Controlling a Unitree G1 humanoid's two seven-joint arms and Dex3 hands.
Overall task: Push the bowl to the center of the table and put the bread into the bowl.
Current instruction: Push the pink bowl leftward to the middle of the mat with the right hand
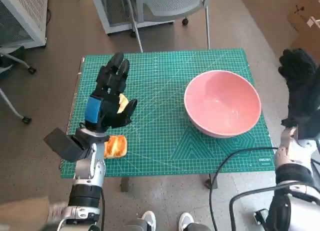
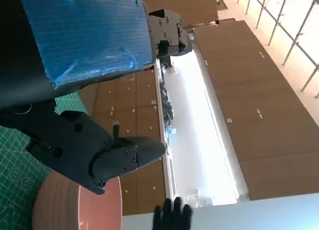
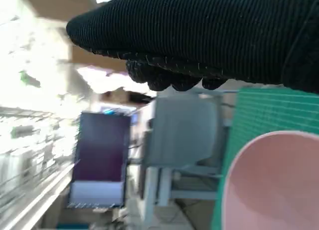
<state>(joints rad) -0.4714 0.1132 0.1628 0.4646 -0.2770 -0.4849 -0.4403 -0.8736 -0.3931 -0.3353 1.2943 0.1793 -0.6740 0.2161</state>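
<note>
The pink bowl [image 1: 222, 103] stands on the right side of the green mat [image 1: 160, 76], empty; its rim also shows in the left wrist view [image 2: 75, 205] and the right wrist view [image 3: 274, 185]. A golden bread roll [image 1: 115, 146] lies near the mat's front left edge. My left hand [image 1: 107, 98] hovers over the left side with fingers spread, holding nothing, and partly covers a yellowish piece [image 1: 121, 102]. My right hand [image 1: 300, 83] hangs raised beyond the table's right edge, beside the bowl without touching it, empty.
A grey chair [image 1: 165, 6] stands behind the table and a white cabinet [image 1: 20, 16] at the back left. A black cable [image 1: 225, 173] loops past the front right corner. White shoes [image 1: 165, 221] show below the front edge.
</note>
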